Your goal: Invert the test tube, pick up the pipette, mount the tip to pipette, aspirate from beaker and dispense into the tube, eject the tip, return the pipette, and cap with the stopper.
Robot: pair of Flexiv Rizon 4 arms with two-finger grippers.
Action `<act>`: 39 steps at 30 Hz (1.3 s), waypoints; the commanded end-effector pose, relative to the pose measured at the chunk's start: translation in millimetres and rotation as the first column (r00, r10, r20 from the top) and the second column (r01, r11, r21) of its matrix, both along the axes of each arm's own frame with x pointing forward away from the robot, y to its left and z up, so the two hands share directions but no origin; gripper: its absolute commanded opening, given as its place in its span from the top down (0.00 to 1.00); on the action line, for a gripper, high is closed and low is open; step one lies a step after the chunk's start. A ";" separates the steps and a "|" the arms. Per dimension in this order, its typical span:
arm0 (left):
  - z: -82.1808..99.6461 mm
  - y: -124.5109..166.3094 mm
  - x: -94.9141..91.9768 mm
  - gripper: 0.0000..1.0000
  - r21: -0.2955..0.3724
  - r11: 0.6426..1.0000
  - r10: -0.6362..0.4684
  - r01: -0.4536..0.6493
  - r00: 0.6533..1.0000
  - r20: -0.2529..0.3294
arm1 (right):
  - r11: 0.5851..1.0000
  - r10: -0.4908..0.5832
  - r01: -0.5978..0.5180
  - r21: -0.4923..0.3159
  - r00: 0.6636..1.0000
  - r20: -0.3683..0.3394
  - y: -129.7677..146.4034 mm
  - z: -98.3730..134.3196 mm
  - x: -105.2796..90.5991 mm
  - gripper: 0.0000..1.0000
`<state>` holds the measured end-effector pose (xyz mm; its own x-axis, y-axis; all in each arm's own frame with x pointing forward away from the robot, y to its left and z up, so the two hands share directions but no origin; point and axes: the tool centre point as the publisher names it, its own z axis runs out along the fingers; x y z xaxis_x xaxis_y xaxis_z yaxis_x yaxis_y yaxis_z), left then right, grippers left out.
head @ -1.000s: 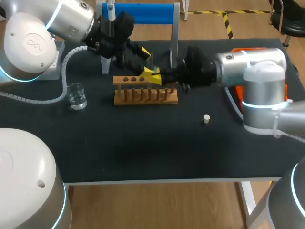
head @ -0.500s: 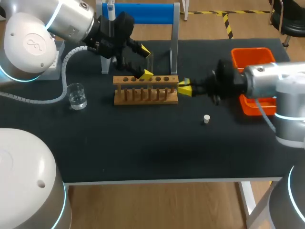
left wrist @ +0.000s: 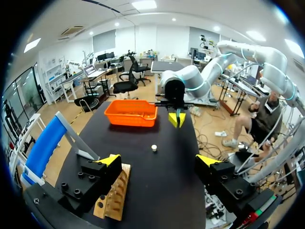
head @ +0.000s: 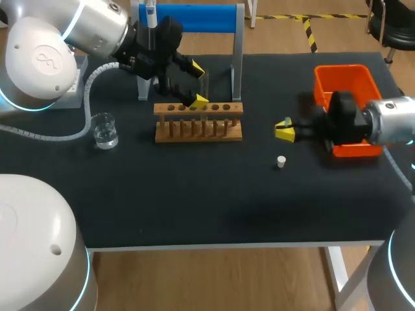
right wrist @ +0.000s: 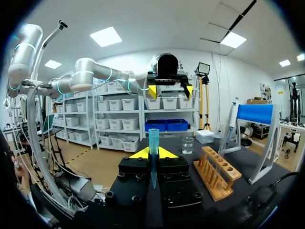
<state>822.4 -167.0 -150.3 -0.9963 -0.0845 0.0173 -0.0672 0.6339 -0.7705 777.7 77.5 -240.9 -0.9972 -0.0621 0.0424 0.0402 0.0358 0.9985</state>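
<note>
My left gripper (head: pixel 198 84) hangs open over the wooden tube rack (head: pixel 198 121), and a clear test tube (head: pixel 205 82) stands upright in the rack, below the gripper. In the left wrist view the left gripper (left wrist: pixel 159 161) has nothing between its fingers. My right gripper (head: pixel 283 129) is right of the rack, shut on a blue pipette tip (right wrist: pixel 153 140) that stands upright between its yellow tips. The pipette (head: pixel 150 13) hangs on the blue stand (head: pixel 194 18) behind the rack. The beaker (head: pixel 104 129) sits left of the rack. The white stopper (head: pixel 281 161) lies just in front of the right gripper.
An orange bin (head: pixel 343 81) stands at the back right, beside my right wrist. The stand's metal leg (head: pixel 237 58) rises just behind the rack's right end. A grey box (head: pixel 76 87) sits at the back left corner.
My right arm has drawn back from the rack towards the right, to beside the orange bin, its gripper shut throughout. The left arm has stayed over the rack.
</note>
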 end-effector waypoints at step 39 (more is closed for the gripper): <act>0.7 0.2 -1.1 0.00 0.002 1.000 0.002 -0.002 1.000 0.000 | 0.999 -0.031 0.031 0.009 0.999 -0.022 -10.0 -7.8 -6.5 1.00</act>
